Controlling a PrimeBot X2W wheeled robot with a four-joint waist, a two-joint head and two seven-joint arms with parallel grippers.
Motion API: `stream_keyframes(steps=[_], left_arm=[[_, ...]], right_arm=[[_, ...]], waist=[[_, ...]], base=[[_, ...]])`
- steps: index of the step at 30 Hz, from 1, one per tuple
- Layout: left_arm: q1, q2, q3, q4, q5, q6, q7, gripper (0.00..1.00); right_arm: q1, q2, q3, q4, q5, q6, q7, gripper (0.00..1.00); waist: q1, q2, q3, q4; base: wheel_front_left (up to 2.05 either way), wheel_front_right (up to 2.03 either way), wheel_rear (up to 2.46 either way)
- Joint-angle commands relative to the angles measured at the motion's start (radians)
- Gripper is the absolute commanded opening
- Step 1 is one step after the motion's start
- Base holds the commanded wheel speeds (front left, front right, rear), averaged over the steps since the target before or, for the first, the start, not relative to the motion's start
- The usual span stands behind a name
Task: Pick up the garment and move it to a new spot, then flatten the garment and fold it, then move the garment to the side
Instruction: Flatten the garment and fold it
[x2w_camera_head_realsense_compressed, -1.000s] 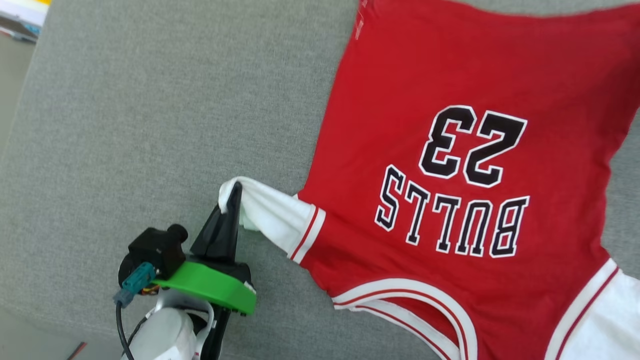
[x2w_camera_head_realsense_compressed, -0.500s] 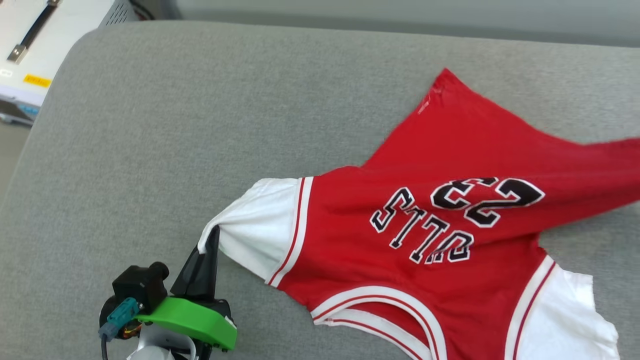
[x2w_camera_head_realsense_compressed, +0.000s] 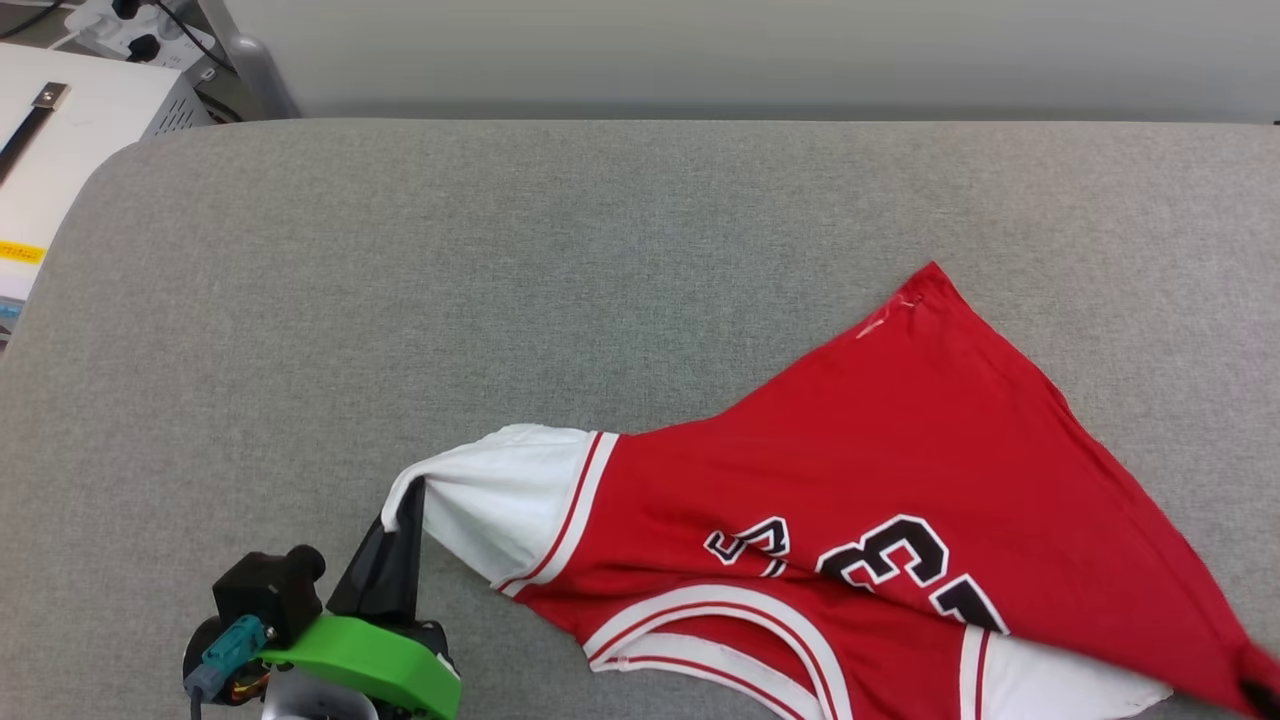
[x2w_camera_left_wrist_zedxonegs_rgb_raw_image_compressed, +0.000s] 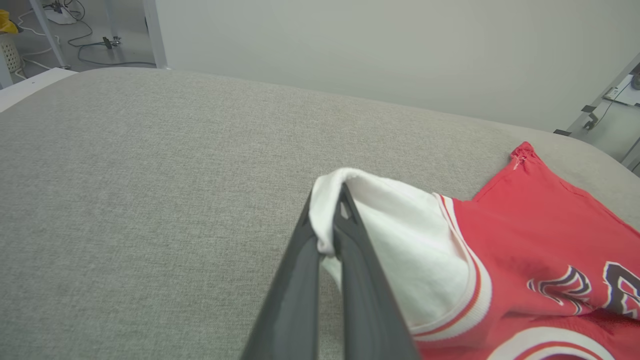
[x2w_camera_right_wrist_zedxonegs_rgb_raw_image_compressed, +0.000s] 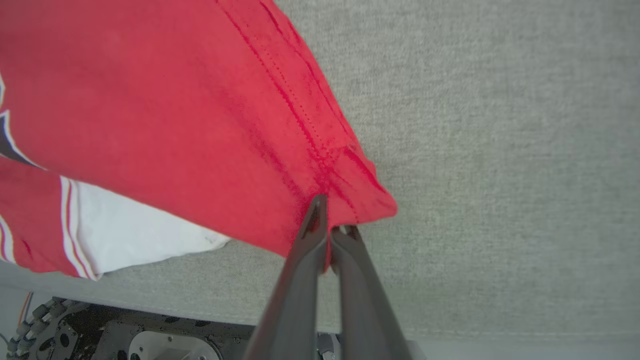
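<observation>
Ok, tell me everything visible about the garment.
The garment is a soft red jersey with white sleeves, red-white striped trim and black white-outlined numbers. It lies rumpled on the grey padded surface. The left gripper has jaws shut on one raised sleeve's edge, the right gripper on a red hem corner.

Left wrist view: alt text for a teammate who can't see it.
The left gripper is shut on the white sleeve edge of the garment, above a grey padded surface. Its red body with black lettering lies to the right, a pale wall behind.
</observation>
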Motion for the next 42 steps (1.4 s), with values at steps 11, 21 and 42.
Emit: stream_keyframes(steps=[11, 21, 42], left_arm=[[0.013, 0.016, 0.006, -0.001, -0.010, 0.016, 0.002, 0.00], [-0.020, 0.010, -0.008, -0.010, 0.000, 0.015, 0.000, 0.00], [-0.187, -0.050, -0.066, -0.032, 0.054, -0.025, -0.024, 0.00]], right_arm=[[0.027, 0.138, -0.060, -0.048, -0.137, -0.001, 0.011, 1.00], [-0.163, 0.060, -0.120, -0.224, -0.212, -0.001, -0.010, 1.00], [-0.954, -0.047, 0.457, 0.104, -0.208, -0.001, 0.389, 1.00]], waist=[[0.0001, -0.0001, 0.004, -0.015], [0.0001, -0.0001, 0.036, 0.011], [0.0001, -0.0001, 0.243, 0.155]], base=[[0.00, 0.00, 0.00], [0.00, 0.00, 0.00], [0.00, 0.00, 0.00]])
